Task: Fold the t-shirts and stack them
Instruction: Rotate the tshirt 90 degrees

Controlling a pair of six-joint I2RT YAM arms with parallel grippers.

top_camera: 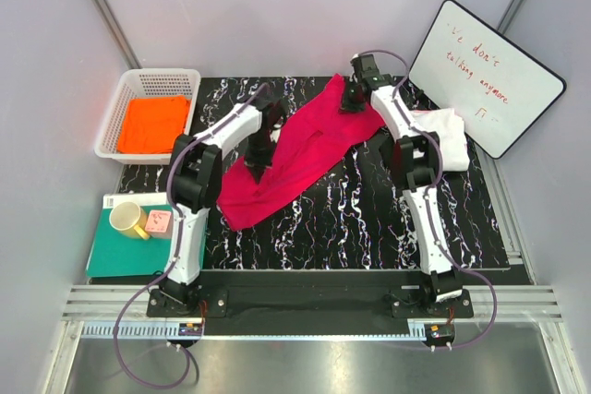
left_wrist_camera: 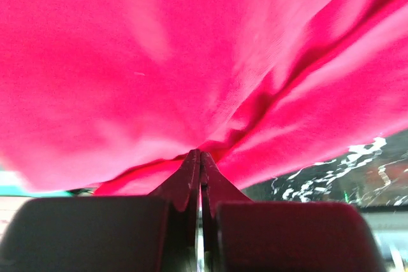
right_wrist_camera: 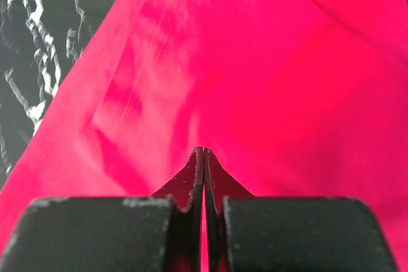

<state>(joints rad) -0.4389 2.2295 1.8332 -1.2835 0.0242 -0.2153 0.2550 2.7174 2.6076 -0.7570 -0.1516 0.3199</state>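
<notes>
The crimson-pink t-shirt (top_camera: 300, 149) hangs stretched on a diagonal over the black marbled table (top_camera: 369, 219). Its lower end trails onto the table at the near left. My left gripper (top_camera: 258, 161) is shut on the shirt's left part; in the left wrist view the cloth (left_wrist_camera: 191, 62) puckers into the closed fingertips of the gripper (left_wrist_camera: 201, 153). My right gripper (top_camera: 352, 99) is shut on the shirt's far end, and pink cloth (right_wrist_camera: 255, 62) fills the right wrist view around the gripper (right_wrist_camera: 203, 150). A white t-shirt (top_camera: 446, 134) lies folded at the right, partly behind the right arm. An orange t-shirt (top_camera: 152, 124) lies in the basket.
A white plastic basket (top_camera: 115, 113) stands at the far left. A teal-green board (top_camera: 125, 254) at the near left carries a yellow mug (top_camera: 128, 220) and a small pink item (top_camera: 159, 220). A whiteboard (top_camera: 485, 76) leans at the far right.
</notes>
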